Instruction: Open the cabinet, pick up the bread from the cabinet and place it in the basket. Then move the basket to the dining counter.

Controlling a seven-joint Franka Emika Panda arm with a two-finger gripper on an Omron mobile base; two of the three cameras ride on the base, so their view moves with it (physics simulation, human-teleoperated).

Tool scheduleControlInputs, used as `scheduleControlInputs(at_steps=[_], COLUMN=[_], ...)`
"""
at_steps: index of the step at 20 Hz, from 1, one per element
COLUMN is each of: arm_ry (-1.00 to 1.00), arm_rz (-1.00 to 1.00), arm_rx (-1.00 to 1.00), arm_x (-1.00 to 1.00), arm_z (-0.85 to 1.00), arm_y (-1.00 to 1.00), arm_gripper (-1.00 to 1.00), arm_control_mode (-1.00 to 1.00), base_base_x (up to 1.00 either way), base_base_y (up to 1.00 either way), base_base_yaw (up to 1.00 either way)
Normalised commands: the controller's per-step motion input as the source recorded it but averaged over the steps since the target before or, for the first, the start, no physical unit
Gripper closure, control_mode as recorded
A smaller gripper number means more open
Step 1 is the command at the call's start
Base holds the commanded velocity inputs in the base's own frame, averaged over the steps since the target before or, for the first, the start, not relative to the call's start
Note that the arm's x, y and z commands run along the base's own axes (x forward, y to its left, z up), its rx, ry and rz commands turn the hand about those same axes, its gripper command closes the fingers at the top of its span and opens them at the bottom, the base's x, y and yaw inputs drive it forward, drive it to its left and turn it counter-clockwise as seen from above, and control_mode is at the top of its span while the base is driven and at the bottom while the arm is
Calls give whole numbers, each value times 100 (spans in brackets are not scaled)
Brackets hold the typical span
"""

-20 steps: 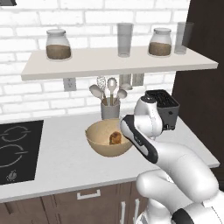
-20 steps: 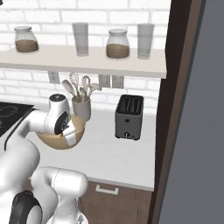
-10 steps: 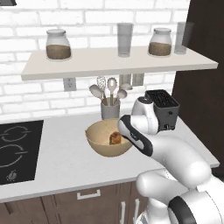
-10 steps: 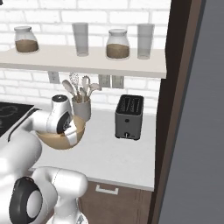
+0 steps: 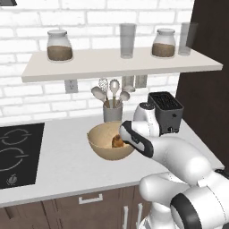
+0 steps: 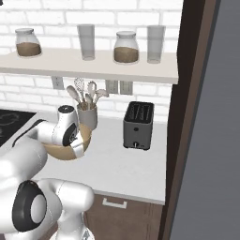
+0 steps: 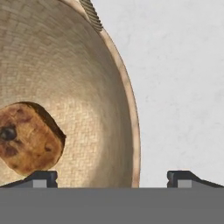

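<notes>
The tan woven basket (image 5: 103, 150) (image 6: 57, 151) (image 7: 87, 78) stands on the pale worktop in front of the utensil pot. The bread (image 5: 117, 142) (image 7: 26, 138), a brown speckled lump, lies inside it on the bottom. My gripper (image 7: 112, 178) is open and sits low over the basket's right-hand rim. One fingertip is inside the bowl near the bread and the other is outside over the worktop, with the basket's rim between them. In the left base view my hand (image 5: 134, 139) covers the basket's right edge. The dining counter is out of view.
A black toaster (image 5: 165, 112) (image 6: 138, 124) stands right of the basket and a grey utensil pot (image 5: 112, 111) (image 6: 87, 116) just behind it. The black cooktop (image 5: 18, 152) lies to the left. A shelf (image 5: 120, 65) with jars and glasses hangs above. A tall dark panel (image 6: 187, 117) closes off the right.
My hand has edged slightly nearer the basket's rim. The jaws stay wide apart. Basket and bread have not moved.
</notes>
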Motion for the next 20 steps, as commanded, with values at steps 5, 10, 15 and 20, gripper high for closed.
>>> scheduleControlInputs(at_steps=[5,10,15,20], arm_ry=[0,0,0,0], arm_rz=[0,0,0,-1], arm_rx=[0,0,0,1], arm_x=[0,0,-3,-15], arm_z=[-20,-25,-18,1], arm_y=[1,9,3,3], arm_gripper=[100,100,100,100], arm_control_mode=[-100,-100,-100,-100], base_base_x=[0,0,0,0], base_base_y=[0,0,0,0], base_base_yaw=[0,0,0,0])
